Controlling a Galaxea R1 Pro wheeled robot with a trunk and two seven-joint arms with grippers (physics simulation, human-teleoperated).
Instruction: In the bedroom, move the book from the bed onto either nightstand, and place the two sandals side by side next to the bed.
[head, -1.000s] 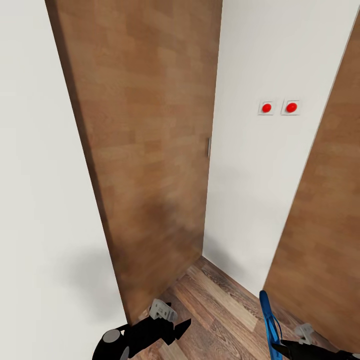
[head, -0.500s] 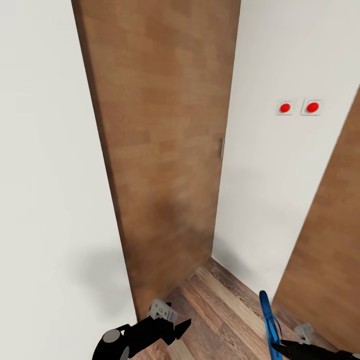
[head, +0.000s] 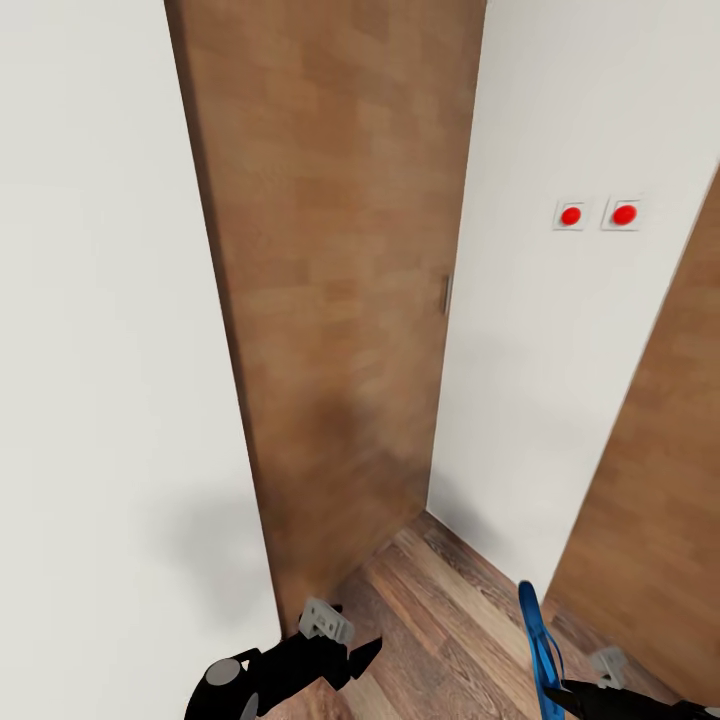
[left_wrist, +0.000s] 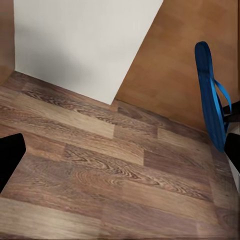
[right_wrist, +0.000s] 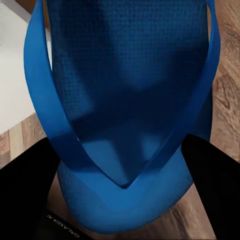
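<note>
One blue sandal (head: 540, 648) hangs upright with my right gripper (head: 560, 692) shut on its lower end, at the bottom right of the head view. The right wrist view looks straight onto its sole and strap (right_wrist: 130, 75), with a black finger on either side. From the left wrist view the same sandal (left_wrist: 210, 95) stands on edge above the plank floor. My left gripper (head: 365, 652) is low at the bottom centre, open and holding nothing; one of its fingers (left_wrist: 10, 160) shows at the picture's edge. The book, the bed and the nightstand are out of view.
I face a tight corner. A brown wooden door (head: 340, 300) with a slim handle (head: 446, 294) stands ahead, and a white wall (head: 100, 350) is close on the left. Another white wall carries two red switches (head: 597, 214). A second wood panel (head: 660, 480) is on the right, above a narrow strip of plank floor (head: 440, 610).
The whole picture has shifted: door and red switches now sit further right, so the camera has turned. Both grippers and the sandal keep their places in the picture.
</note>
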